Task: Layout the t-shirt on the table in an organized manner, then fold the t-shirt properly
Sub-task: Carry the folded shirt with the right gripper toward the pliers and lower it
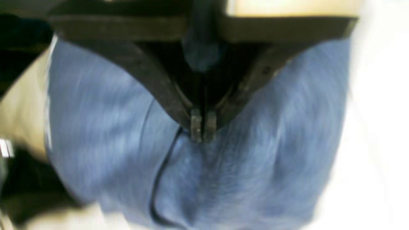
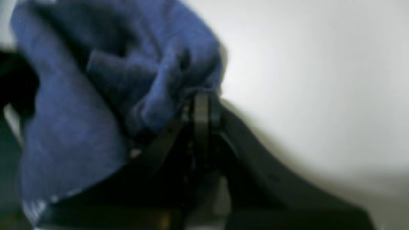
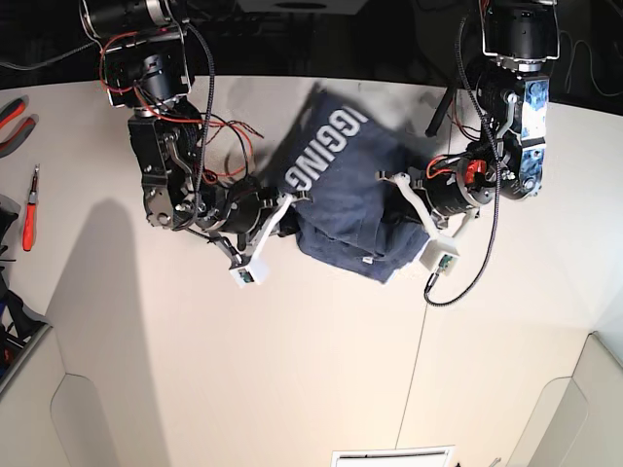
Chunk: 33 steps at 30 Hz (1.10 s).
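While both hands, left hand (image 1: 203,127) and right hand (image 2: 201,107), are closed on the bunched shirt (image 3: 346,209) between them on the counter (image 3: 292,370), uneven pulling may slip the cloth free and leave it crumpled.

Bright, even overhead light fills the base view, where the table (image 3: 292,370) reads sharp and soft arm shadows fall on its left part; straight edges bow toward the corners. Both wrist views are blurred: the t-shirt (image 1: 255,166) smears into streaks under the left wrist camera, with white glare bleaching the right edge, while the right wrist view is dim and out of focus.
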{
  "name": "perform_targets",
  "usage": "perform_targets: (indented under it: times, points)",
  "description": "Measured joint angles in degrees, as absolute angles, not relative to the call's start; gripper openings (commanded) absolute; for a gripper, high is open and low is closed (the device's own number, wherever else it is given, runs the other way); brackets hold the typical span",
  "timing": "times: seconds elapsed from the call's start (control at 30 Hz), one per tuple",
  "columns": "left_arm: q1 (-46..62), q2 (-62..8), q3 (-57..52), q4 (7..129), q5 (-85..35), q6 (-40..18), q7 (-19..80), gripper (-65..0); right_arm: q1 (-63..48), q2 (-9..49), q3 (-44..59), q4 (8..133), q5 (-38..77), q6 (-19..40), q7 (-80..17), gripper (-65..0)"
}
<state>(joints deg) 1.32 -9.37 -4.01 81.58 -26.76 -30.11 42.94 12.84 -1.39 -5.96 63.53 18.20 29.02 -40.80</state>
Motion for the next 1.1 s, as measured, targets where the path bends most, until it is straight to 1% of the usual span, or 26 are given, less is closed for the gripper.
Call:
perform_targets:
  times: [0.1, 0.23, 0.33, 0.47, 0.63, 0.73, 0.83, 0.93, 1.0, 1.1]
  points:
    - [-0.6, -9.4, -4.1, 81.6, -26.1, -28.4, 41.0, -65.0, 8.6, -1.0, -6.0, 70.1, 20.6, 29.4, -44.8, -65.0]
    - [-2.9, -9.3, -4.0, 80.5, -26.0, -27.4, 40.0, -65.0, 4.3, -0.8, -6.0, 76.8, 24.5, 29.4, -45.4, -65.0]
    - [-4.3, -9.3, -4.0, 79.0, -26.0, -27.4, 39.8, -65.0, 1.8, -0.8, -6.0, 79.3, 27.5, 29.5, -45.5, -65.0]
    - [-5.6, -9.6, -4.0, 78.7, -26.0, -27.4, 39.8, -65.0, 0.3, -0.8, -6.0, 81.7, 27.5, 29.5, -46.0, -65.0]
    - [-6.7, -13.1, -4.4, 81.4, -27.5, -27.4, 38.9, -65.0, 0.6, -0.8, -6.0, 89.8, 27.6, 29.3, -40.8, -65.0]
    - [-6.4, -13.9, -8.1, 85.7, -31.2, -27.4, 38.9, -65.0, 1.3, -1.3, -6.0, 94.5, 27.9, 29.5, -39.2, -65.0]
    - [-6.4, -13.8, -13.6, 89.5, -34.3, -27.4, 38.7, -65.0, 2.6, -3.3, -6.5, 95.1, 27.8, 29.5, -39.2, -65.0]
    - [-6.5, -13.8, -18.0, 90.3, -34.1, -27.4, 38.5, -65.0, 2.9, -5.7, -9.7, 94.3, 26.7, 29.4, -38.9, -65.0]
    - [-6.0, -13.8, -19.6, 90.2, -33.9, -27.4, 38.6, -65.0, 2.9, -7.0, -13.4, 91.7, 22.2, 29.5, -36.8, -65.0]
    - [-4.7, -13.8, -19.9, 90.2, -34.0, -27.4, 38.8, -65.0, 3.4, -7.9, -19.0, 85.1, 15.6, 29.7, -30.8, -65.0]
